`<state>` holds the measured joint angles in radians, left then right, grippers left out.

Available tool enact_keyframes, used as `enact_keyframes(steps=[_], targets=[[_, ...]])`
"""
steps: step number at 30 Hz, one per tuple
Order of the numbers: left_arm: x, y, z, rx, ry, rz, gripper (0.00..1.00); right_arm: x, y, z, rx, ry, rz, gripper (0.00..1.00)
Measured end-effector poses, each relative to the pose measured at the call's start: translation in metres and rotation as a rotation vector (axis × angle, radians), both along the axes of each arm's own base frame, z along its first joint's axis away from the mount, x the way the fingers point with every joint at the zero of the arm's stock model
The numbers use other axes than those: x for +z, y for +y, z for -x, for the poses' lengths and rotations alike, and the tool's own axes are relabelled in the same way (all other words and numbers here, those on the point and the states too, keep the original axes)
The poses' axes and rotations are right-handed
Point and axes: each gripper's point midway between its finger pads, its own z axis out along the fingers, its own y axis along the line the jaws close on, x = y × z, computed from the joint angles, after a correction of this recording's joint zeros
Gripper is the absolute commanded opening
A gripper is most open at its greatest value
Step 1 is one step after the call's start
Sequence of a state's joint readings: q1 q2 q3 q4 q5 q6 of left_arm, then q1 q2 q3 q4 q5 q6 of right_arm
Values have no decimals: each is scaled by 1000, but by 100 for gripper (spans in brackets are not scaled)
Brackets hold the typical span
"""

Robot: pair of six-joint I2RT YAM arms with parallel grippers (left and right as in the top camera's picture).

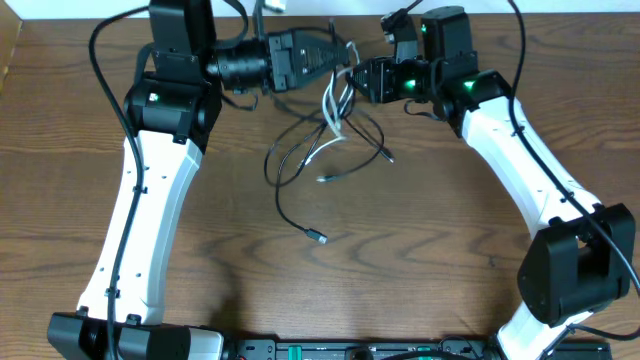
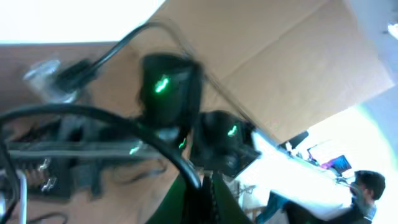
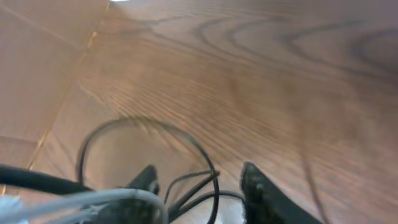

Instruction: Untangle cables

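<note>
- Table: a brown wood-grain top, smooth and matt. Dark curved figure in the grain shows in the right wrist view.
- Cables: a loose tangle of thin, round, flexible cords, several black and one white. It sits at the far middle of the table, between my two arms. The upper strands rise toward my fingers and the lower loops lie on the wood.
- White cable: a pale, glossy strand doubled into a narrow loop through the upper part of the tangle. One end reaches a small plug lower down.
- Black cable tail: a single thin cord curving away from the tangle toward the near side. It ends in a small silvery plug lying flat on the table, apart from the rest.
- Left fingers: black, pointing across toward my right arm and pressed fully together. In the blurred left wrist view a black cord arcs in to where they meet, pinched there.
- Right fingers: two black rounded tips with a moderate gap between them. Thin black strands cross that gap. I cannot tell whether the strands touch the pads. The white cord passes just to the left of them.
- Arms: white hard shells with black joints, and green lights near both wrists.
</note>
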<state>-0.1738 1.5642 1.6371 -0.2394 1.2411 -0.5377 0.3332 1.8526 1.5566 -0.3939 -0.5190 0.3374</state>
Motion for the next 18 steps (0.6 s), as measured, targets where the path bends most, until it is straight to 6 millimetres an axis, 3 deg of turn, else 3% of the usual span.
enact_keyframes(steps=[3,7,11,15,18], targets=[[22,-2,3,-34,-58,54,7,-19,-8,-1,-80,75,43,27],[41,4,3,-46,-84,99,7,-56,-40,-5,-208,189,141,24],[54,28,-7,4,-82,127,8,-75,-83,-7,-326,261,217,19],[55,57,-20,77,-38,139,8,-84,-123,-7,-395,304,266,2],[55,78,-28,129,-25,142,7,-90,-145,-3,-409,329,309,1]])
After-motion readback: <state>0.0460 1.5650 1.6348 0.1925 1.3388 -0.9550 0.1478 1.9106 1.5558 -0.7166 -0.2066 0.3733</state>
